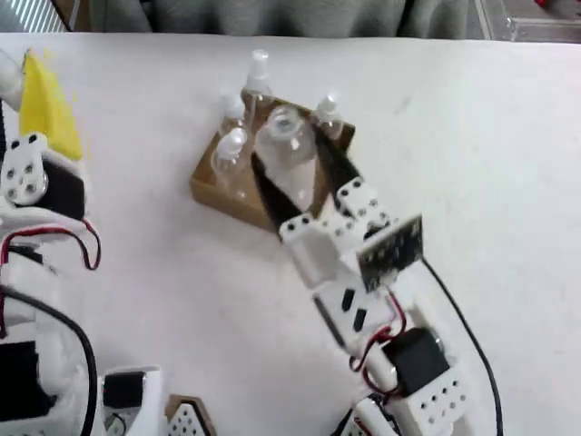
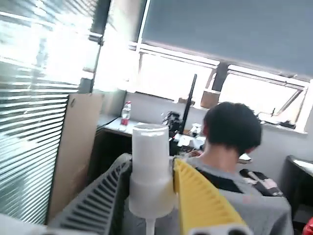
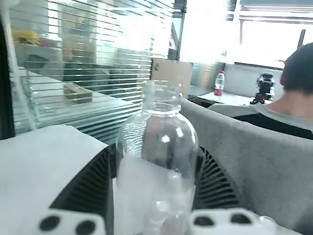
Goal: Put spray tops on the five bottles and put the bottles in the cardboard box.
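**Left.** The left hand [image 2: 151, 169] sits at the upper left edge of the high view, raised off the surface [image 1: 472, 118]. Its grey and yellow fingers [image 2: 195, 196] are clamped on a white spray top [image 2: 150, 147], nozzle end up.

**Centre.** The cardboard box [image 1: 211, 186] lies skewed on the surface. Four capped bottles [image 1: 232, 145] stand along its left and upper sides.

**Right.** The right arm [image 1: 413, 363] enters from the lower right and stretches toward the upper left. The right hand [image 1: 290, 163] has its black fingers closed on the open bottle [image 1: 289, 132]. This bottle is clear and upright, has no spray top, and sits within the box outline, crowded by the capped bottles. Whether its base touches the box floor cannot be told.
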{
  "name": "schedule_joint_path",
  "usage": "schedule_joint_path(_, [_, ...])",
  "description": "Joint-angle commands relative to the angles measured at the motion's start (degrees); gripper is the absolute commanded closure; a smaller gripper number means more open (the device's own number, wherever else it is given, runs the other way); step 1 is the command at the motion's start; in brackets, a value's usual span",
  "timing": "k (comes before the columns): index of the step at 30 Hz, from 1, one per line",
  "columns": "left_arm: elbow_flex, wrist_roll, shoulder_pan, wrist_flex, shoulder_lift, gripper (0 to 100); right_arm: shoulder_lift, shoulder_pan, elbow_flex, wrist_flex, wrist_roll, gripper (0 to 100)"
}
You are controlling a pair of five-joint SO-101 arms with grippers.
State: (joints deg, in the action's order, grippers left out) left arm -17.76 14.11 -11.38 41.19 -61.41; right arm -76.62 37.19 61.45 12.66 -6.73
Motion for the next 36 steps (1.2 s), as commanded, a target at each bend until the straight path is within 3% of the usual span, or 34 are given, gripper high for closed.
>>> schedule_joint_path(1, [12.31, 0.09, 11.03, 3.52, -0.75, 98, -5.93, 4.18, 4.4, -3.91, 0.62, 98.4])
schedule_joint_path(6, [19.16, 0.09, 19.21, 5.8, 1.19, 98, -11.82, 8.57, 8.97, -4.53, 1.14, 98.4])
schedule_joint_path(11, [28.13, 0.53, 20.18, 6.33, 10.42, 98, -16.4, 13.67, 13.98, -4.53, 1.14, 98.4])
schedule_joint_path(19, [37.63, 14.86, 22.02, 14.24, 19.38, 98, -24.22, 14.11, 19.6, -4.62, 1.41, 98.4])
schedule_joint_path(26, [37.89, 14.59, 30.46, 21.19, 19.56, 98, -26.68, 13.85, 24.53, -4.53, 4.57, 98.4])
schedule_joint_path(36, [37.1, 11.16, 31.43, 21.8, 17.27, 98, -26.68, 13.76, 25.14, -4.18, 4.75, 98.4])
